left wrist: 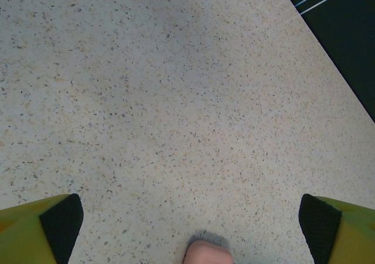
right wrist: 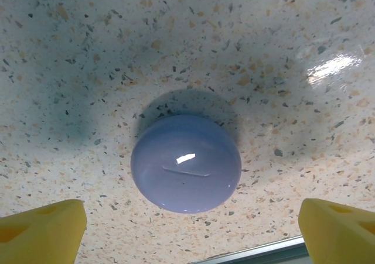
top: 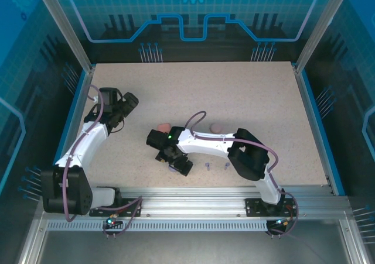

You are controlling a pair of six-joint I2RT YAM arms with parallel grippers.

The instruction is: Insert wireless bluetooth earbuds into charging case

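Earbuds (top: 207,166) (top: 227,166): you see two purple ones and three cases (top: 164,127) (top: 216,127) (right wrist: 186,163); your left claw (left wrist: 190,217) and right claw (right wrist: 193,218) gape wide, holding nothing.

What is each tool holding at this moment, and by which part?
Nothing is held. The right tool stands open over the closed bluish case, not touching it; the left tool is open too.

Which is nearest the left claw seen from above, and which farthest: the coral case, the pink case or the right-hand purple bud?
1. Coral case: just to the right of the left claw.
2. Pink case: further right, level with the coral one.
3. Right-hand purple bud: furthest right and towards the front.
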